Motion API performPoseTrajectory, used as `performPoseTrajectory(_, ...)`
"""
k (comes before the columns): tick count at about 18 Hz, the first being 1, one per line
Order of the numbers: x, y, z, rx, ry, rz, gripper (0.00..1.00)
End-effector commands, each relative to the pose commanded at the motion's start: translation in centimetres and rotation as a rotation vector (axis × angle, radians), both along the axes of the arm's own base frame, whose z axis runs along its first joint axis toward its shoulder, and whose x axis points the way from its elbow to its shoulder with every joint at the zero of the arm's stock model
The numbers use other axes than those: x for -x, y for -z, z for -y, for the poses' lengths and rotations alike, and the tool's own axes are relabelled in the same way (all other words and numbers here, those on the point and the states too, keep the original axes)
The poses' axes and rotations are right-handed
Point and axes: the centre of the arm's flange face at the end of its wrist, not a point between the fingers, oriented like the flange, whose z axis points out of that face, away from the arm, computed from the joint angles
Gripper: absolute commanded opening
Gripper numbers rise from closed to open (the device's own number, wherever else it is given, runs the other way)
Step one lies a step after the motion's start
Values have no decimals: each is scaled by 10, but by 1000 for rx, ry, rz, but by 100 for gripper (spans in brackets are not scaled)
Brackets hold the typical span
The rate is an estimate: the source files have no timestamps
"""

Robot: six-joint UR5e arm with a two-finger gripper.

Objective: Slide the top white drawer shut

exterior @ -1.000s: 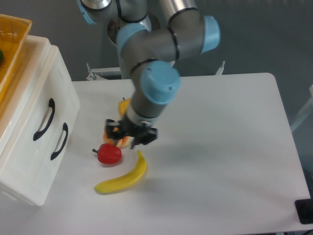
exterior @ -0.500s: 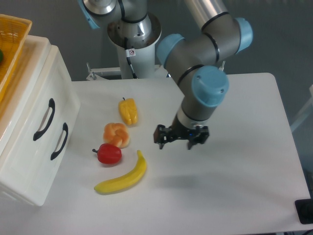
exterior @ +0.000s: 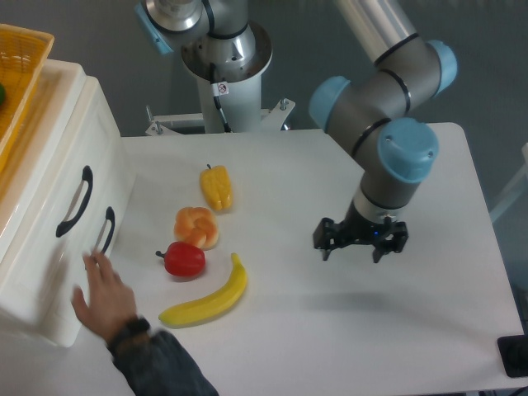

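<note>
The top white drawer (exterior: 58, 157) sits at the far left of the bench (exterior: 330, 330), its front panel with the upper black curved handle (exterior: 74, 202) lying flush with the lower white drawer (exterior: 62, 272) beneath it; nothing juts out, so I judge it already pushed home, or very nearly so. What is new at the cabinet is a person's hand (exterior: 103, 293), which was absent half a second ago and now reaches in from the near edge, fingers touching the lower front just below its handle (exterior: 101, 239). The yellow mesh basket (exterior: 21, 74) on top of the cabinet looks unchanged.

The arm has travelled the other way. A second ago the pincer (exterior: 360, 242) hung over the fruit, close to the red apple (exterior: 184, 259); half a second ago it was mid-bench; now it hovers well to the right, well apart from the cabinet. Its jaws stand somewhat apart with nothing between them.

The fruit has not shifted: yellow pepper (exterior: 216, 186) farthest, orange bun-like piece (exterior: 196, 225) next, apple just nearer, banana (exterior: 208, 301) nearest.

Taken together, the robot's part seems finished or abandoned, and the hand may be checking or resetting the drawers; which, I cannot tell.
</note>
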Motion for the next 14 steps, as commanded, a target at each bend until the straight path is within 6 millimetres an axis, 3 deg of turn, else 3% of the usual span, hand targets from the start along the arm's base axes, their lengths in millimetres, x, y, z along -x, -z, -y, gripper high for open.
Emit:
performPoseTrajectory(5,36,4,48,20,160,-31,100)
performPoseTrajectory(8,46,4,56,35,339,-58,100)
performPoseTrajectory(9,56,7,69,36,385,-63,100)
performPoseTrajectory(11,63,23,84,39,482,-47,100)
performPoseTrajectory(14,74,16,101,45,523,-71,100)
